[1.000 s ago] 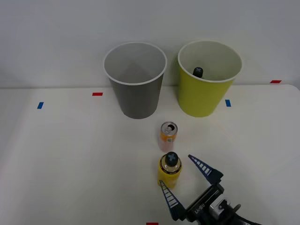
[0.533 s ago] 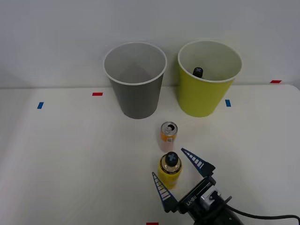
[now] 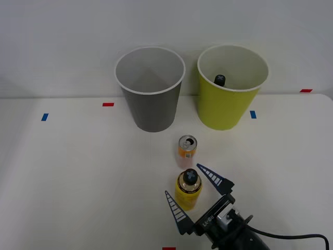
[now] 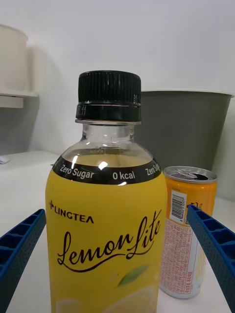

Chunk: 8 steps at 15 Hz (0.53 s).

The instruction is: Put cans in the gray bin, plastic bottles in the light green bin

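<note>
Front view: the desk [image 3: 78,177] is a plain off-white surface with a matte finish, backed by a bare pale wall. Small tape marks lie flat on it: a red one [image 3: 108,104] left of the bins, a blue one [image 3: 45,116] further left, a blue one [image 3: 253,114] just right of the lime bin, a red one [image 3: 306,90] near the far right edge, and a red one [image 3: 168,248] at the near edge.

The gray bin [image 3: 151,107] stands upright at the back of the desk, its white rim complete, its pale inside bare as far as visible. The light green bin [image 3: 225,107] stands upright just to its right, apart from it. A black-capped bottle [image 3: 220,79] shows inside the light green bin near the front-left rim.

The orange can [image 3: 187,149] stands upright in front of the gap between the bins, silver top up. A plastic bottle [image 3: 188,188] with a yellow label and black cap stands upright just nearer than the can, close to it but not touching, as far as can be seen.

Right claw [image 3: 200,198]: released, blue ribbed fingers spread wide, one on each side of the bottle, neither touching it. A black cable trails from the arm toward the right edge.

Wrist view: the bottle's label reads "Lemon Lite"; it fills the space between the two fingers [image 4: 213,244], with clear gaps on both sides. The can sits behind it and to one side, the gray bin beyond.
</note>
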Each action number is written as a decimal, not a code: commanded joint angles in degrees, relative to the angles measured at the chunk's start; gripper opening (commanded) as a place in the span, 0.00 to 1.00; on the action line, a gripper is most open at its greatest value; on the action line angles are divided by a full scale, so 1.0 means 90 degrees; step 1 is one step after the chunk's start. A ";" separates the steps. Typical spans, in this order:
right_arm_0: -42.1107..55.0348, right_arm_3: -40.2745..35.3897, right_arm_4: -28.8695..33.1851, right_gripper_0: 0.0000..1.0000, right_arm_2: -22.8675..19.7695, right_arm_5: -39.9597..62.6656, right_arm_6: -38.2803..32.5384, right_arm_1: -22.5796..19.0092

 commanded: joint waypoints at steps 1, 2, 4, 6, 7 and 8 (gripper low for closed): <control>-0.0036 -0.0004 -0.0011 1.00 0.0000 0.0001 0.0000 0.0014; -0.0046 -0.0004 -0.0011 1.00 0.0000 0.0001 0.0000 0.0014; -0.0075 -0.0004 -0.0020 1.00 0.0019 0.0001 0.0000 0.0024; -0.0085 -0.0004 0.0019 0.96 0.0019 0.0040 0.0019 0.0043; -0.0085 -0.0004 0.0048 0.62 0.0019 0.0069 0.0029 0.0053; -0.0104 -0.0004 0.0068 0.31 0.0019 0.0069 0.0039 0.0053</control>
